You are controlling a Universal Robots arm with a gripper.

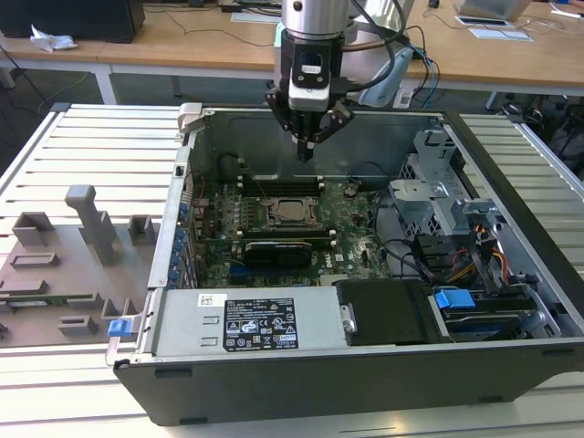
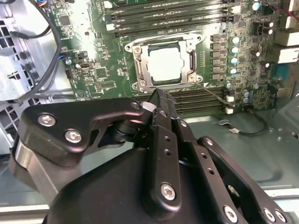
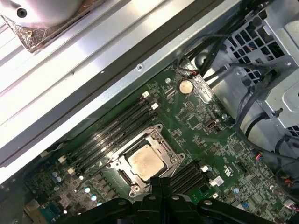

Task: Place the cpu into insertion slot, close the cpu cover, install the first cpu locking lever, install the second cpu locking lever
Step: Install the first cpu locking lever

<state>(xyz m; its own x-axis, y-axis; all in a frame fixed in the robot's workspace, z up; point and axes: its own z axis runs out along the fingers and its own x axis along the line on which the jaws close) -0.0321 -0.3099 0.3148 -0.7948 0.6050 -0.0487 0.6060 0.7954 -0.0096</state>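
Observation:
The cpu [image 1: 294, 211] lies flat in its socket on the green motherboard, its dull silver top showing in both wrist views [image 2: 163, 63] [image 3: 145, 162]. The cpu cover [image 2: 139, 65] is down around it as a silver frame [image 3: 120, 164]. A thin metal lever [image 2: 214, 94] sticks out from one corner of the socket, raised off the board. My gripper [image 1: 306, 151] hangs above the board, just behind the socket in the exterior view, its black fingers [image 2: 159, 100] brought together to a point with nothing between them. It touches neither the cpu nor the cover.
The open computer case [image 1: 182, 274] has tall walls around the board. A long black card [image 1: 278, 248] lies in front of the socket and memory slots [image 2: 168, 18] lie beside it. A drive cage with cables [image 1: 447, 219] fills the exterior view's right. A grey fixture plate [image 1: 64, 265] lies outside on the left.

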